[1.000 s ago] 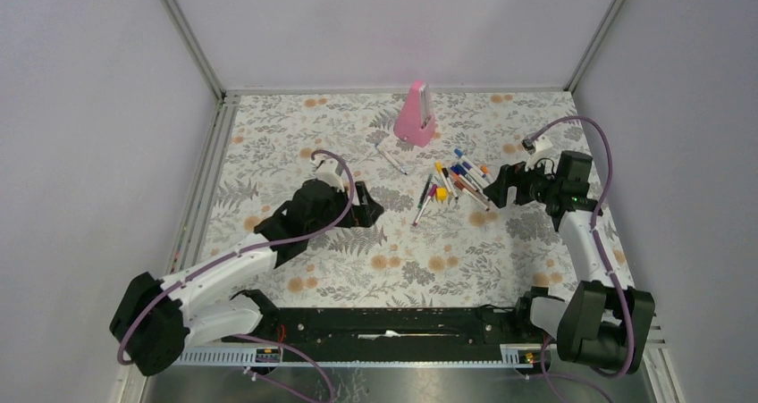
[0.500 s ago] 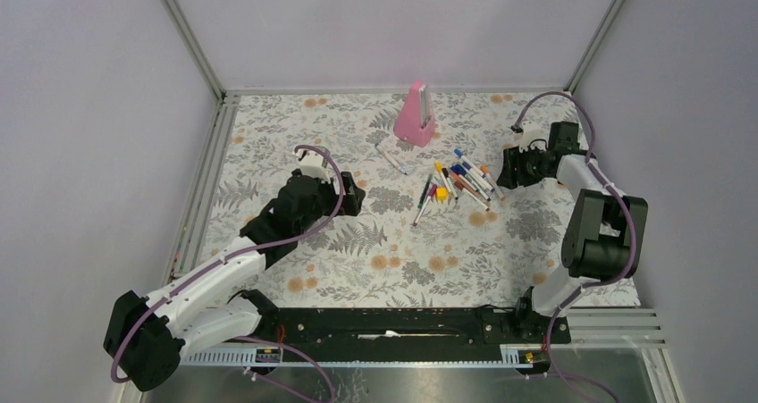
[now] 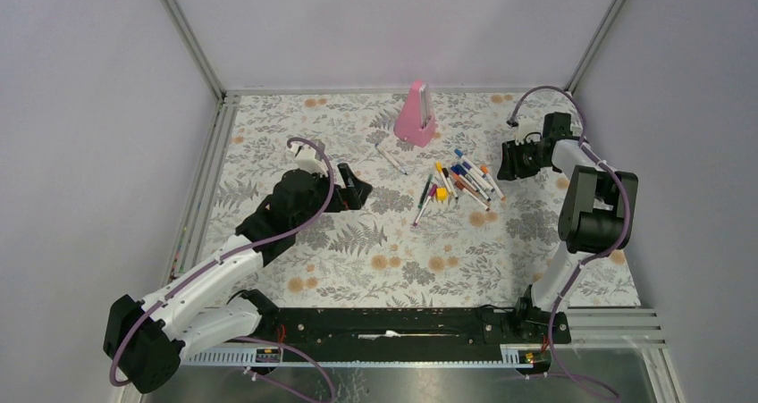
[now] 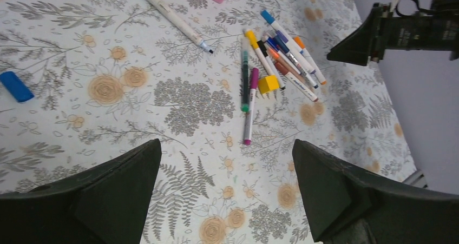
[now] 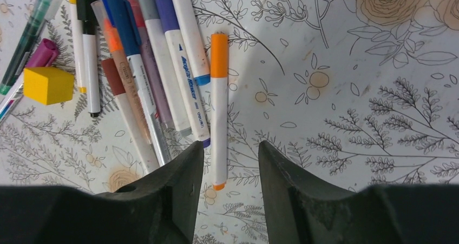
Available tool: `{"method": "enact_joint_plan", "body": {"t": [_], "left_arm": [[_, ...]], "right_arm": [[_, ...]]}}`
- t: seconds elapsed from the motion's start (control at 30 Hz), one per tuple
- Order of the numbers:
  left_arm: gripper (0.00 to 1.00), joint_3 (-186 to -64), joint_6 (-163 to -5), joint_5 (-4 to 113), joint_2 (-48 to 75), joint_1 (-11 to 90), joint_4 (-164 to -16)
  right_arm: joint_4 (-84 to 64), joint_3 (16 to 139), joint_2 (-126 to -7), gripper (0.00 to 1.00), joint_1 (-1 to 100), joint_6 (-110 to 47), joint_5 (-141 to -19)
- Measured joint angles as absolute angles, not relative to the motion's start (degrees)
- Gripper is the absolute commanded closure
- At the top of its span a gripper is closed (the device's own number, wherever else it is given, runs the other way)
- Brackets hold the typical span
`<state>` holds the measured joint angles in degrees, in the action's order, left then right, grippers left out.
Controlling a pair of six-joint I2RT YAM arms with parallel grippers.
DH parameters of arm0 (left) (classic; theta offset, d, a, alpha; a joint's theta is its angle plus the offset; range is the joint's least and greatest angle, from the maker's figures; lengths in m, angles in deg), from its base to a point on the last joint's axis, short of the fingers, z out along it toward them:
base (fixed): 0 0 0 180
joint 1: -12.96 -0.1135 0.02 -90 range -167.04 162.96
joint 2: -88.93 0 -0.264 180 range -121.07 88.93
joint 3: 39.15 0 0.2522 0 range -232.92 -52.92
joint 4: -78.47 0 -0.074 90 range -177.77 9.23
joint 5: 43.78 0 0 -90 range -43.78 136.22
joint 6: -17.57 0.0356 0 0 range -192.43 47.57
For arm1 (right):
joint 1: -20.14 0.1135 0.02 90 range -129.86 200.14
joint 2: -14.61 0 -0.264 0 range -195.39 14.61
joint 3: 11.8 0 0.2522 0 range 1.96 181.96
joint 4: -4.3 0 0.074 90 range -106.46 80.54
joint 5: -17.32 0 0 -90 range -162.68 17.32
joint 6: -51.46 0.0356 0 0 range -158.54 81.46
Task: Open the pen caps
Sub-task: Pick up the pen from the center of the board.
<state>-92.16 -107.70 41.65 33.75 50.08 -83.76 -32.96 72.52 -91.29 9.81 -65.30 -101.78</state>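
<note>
Several white pens with coloured pen caps [image 3: 458, 181] lie in a heap right of the table's middle. In the right wrist view an orange cap [image 5: 219, 54] tops a white pen [image 5: 218, 125] at the heap's right edge. That pen's lower end lies between the fingers of my right gripper [image 5: 230, 153], whose jaws stand narrow but apart and clear of the barrel. This gripper [image 3: 508, 162] hovers just right of the heap. My left gripper [image 4: 224, 165] is wide open and empty above the cloth, left of the heap [image 3: 359, 193]. A loose blue cap [image 4: 15, 86] rests far left.
A tall pink wedge [image 3: 416, 115] stands at the back behind the pens. One uncapped pen [image 4: 176, 19] with a blue end lies apart near it. A yellow block [image 5: 47, 85] sits among the pens. Walls close the table at the back and both sides.
The right arm has come down and its gripper has shifted back to the heap's right edge, its jaws narrowing. The left gripper has drawn a little back and left, staying open.
</note>
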Motion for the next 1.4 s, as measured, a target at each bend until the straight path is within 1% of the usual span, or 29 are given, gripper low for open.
{"method": "enact_joint_plan", "body": {"t": [0.23, 0.6, 1.07, 1.4], "left_arm": [[0.01, -92.0, -111.0, 44.6, 33.2, 50.1, -83.9], [0.01, -90.4, -112.0, 48.6, 32.2, 50.1, -86.4], [0.01, -89.1, -111.3, 50.1, 31.3, 50.1, -88.9], [0.01, -87.9, -111.3, 50.3, 31.3, 50.1, -89.2]], "right_arm": [[-33.1, 74.3, -94.2, 0.50, 12.0, -65.5, -100.3], [-33.2, 75.4, -95.1, 0.57, 12.7, -65.7, -98.6], [-34.3, 75.4, -97.2, 0.58, 14.6, -66.3, -97.3], [-33.9, 75.5, -97.5, 0.65, 15.1, -67.6, -95.2]]}}
